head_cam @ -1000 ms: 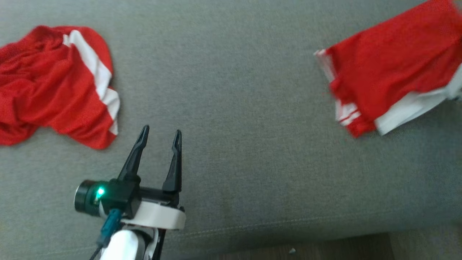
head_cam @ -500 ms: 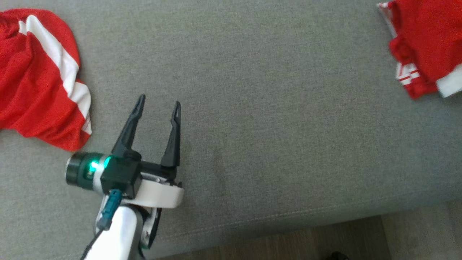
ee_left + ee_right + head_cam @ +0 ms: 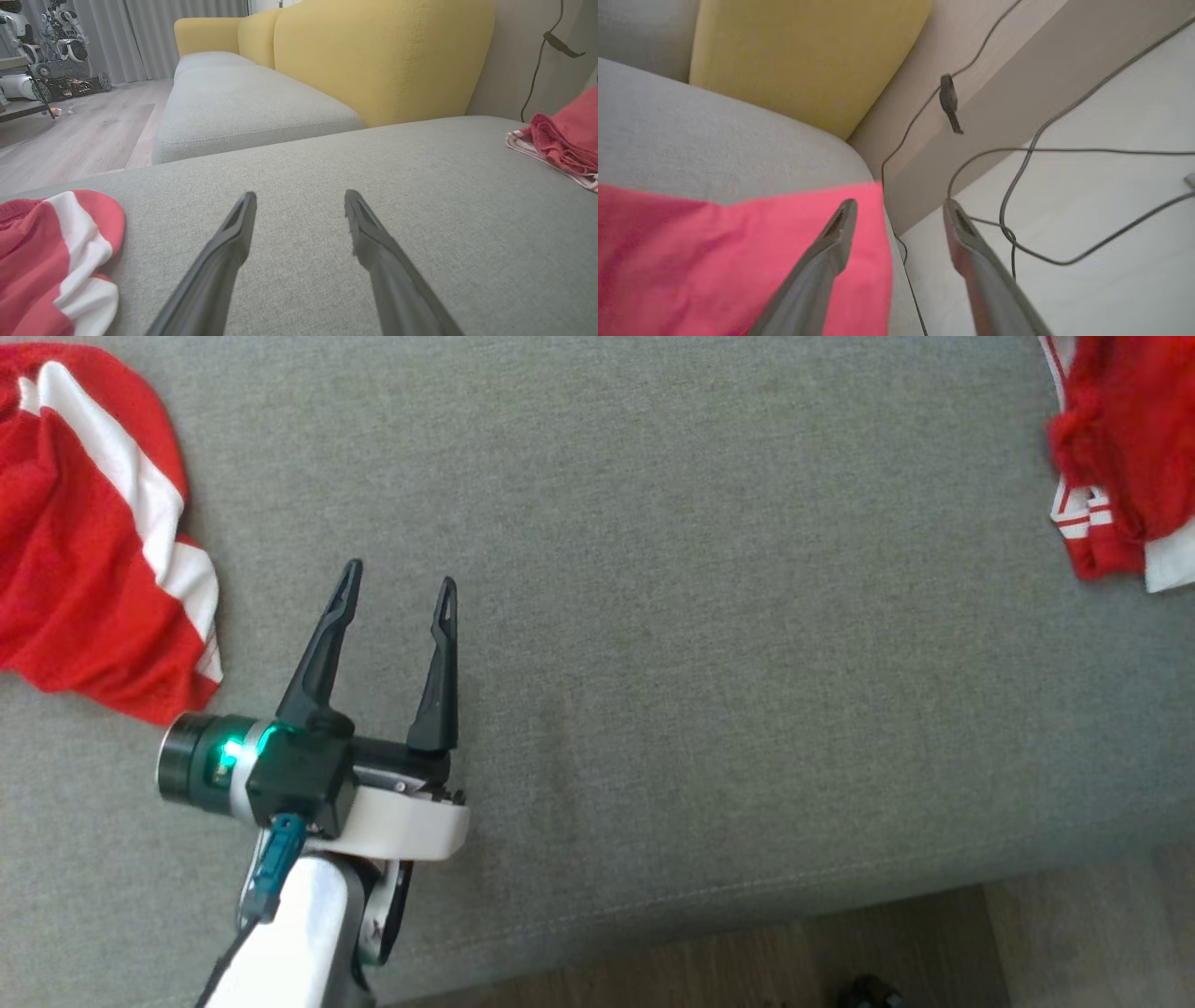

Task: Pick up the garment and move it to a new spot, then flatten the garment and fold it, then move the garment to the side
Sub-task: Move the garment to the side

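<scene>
The folded red and white garment [image 3: 1120,457] lies at the far right end of the grey sofa cushion [image 3: 700,663], cut off by the head view's edge. The left wrist view has it at the right [image 3: 560,135]. In the right wrist view my right gripper [image 3: 899,205] hangs open just above the garment's red cloth [image 3: 714,252], at the cushion's corner, with nothing between its fingers. My left gripper [image 3: 400,576] hovers open and empty over the bare cushion middle [image 3: 300,195].
A second, crumpled red and white garment [image 3: 75,569] lies at the cushion's left end [image 3: 42,261]. Yellow backrests [image 3: 383,60] stand behind the seat. Past the right corner are a wall and loose cables [image 3: 1041,149]. Wooden floor [image 3: 747,961] runs along the front edge.
The folded garment has travelled farther right, widening its gap to the crumpled one. The head view itself has shifted as well. My left gripper stays open over the cushion.
</scene>
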